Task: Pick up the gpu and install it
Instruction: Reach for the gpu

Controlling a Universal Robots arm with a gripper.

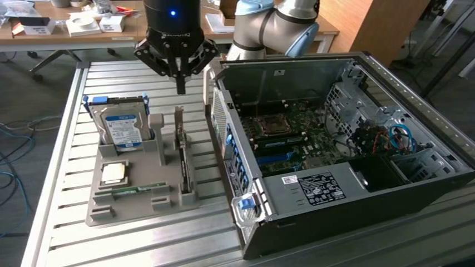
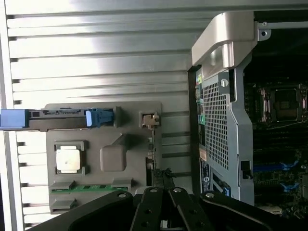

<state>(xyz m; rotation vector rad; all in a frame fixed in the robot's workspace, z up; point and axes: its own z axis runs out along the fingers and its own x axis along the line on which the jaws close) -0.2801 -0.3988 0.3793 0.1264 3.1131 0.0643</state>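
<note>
1. The gpu (image 1: 181, 153) stands on its long edge in a slot of a grey holder (image 1: 130, 207), thin side up. In the exterior view its long axis runs from the far side of the table toward the near side, alongside the open computer case (image 1: 312, 222). Its silvery end bracket looks to be at the far end, though the card is seen edge-on, so that is not certain.
2. The holder sits on a slatted metal table (image 1: 111, 83). It also carries an upright hard drive (image 1: 122, 128), a square processor chip (image 1: 113, 173) and a green memory stick (image 1: 133, 191). All three lie toward the exterior view's left of the gpu.
3. Behind the table are desks (image 1: 59, 39) strewn with small boxes, and a wooden panel (image 1: 371, 22). Loose cables (image 1: 11, 125) lie on the floor at the exterior view's left.
4. The claw (image 1: 180, 88) points straight down with its fingers pressed together and nothing between them. It hangs above the far end of the gpu, apart from it, with clear air between the fingertips and the card.
</note>
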